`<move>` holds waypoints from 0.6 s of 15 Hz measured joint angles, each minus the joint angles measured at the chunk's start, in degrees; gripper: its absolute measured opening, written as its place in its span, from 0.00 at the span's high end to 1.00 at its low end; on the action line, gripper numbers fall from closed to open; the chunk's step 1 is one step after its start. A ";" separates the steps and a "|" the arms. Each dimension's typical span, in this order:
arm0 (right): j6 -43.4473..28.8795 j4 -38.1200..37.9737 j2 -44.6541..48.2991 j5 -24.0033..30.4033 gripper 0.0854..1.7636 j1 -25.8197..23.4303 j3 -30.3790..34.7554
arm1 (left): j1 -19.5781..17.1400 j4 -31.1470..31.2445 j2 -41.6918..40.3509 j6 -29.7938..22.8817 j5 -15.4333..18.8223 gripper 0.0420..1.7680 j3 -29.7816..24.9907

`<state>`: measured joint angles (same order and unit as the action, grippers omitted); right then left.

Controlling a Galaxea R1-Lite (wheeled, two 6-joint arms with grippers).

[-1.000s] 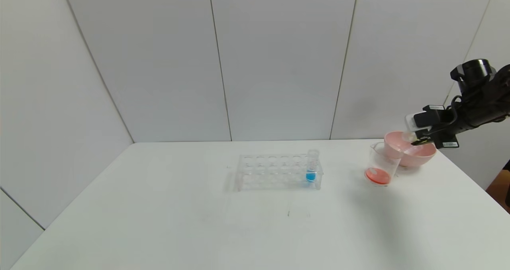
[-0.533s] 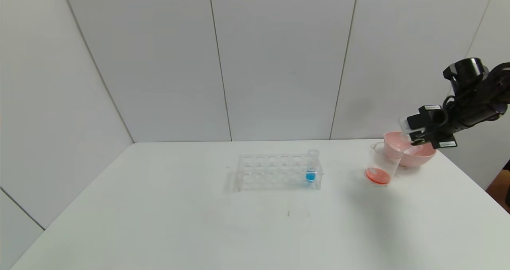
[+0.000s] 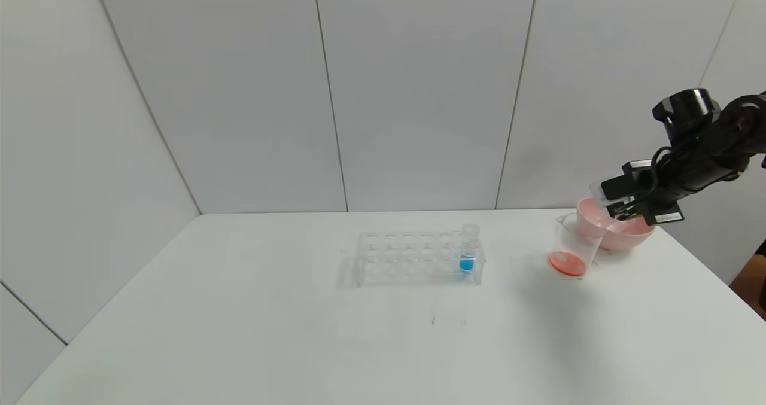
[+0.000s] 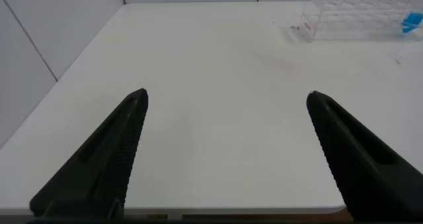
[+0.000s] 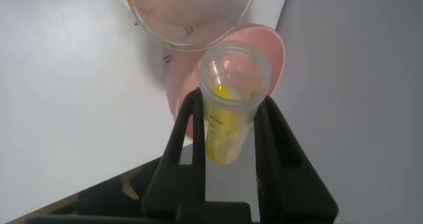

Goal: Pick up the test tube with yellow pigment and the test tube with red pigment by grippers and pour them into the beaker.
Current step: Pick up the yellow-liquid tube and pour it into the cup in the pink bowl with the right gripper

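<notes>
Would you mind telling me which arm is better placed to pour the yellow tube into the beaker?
The right. The right gripper is already shut on the test tube with yellow pigment, tilted beside the beaker and pink bowl. The left gripper hangs open and empty, well short of the rack.

On the table [image 3: 239, 333], the rack [image 3: 419, 258] stands left of the beaker [image 3: 574, 246]. The bowl [image 3: 622, 234] sits just behind and right of the beaker, touching it.
</notes>
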<state>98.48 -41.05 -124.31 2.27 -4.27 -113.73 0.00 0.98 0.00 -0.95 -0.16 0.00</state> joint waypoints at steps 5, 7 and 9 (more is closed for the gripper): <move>-0.02 0.29 -0.04 -3.24 0.76 1.18 -0.06 | 0.00 0.00 0.00 0.00 0.00 0.03 0.00; 0.02 0.29 -0.11 -4.94 0.76 1.57 -0.02 | 0.00 0.00 0.00 0.00 0.00 0.03 0.00; 0.09 0.33 -0.11 -5.46 0.76 1.99 0.00 | 0.00 0.00 0.00 0.00 0.02 0.03 0.00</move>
<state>98.56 -40.72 -124.42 -3.19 -2.28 -113.73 0.00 0.98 0.00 -0.95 -0.13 0.00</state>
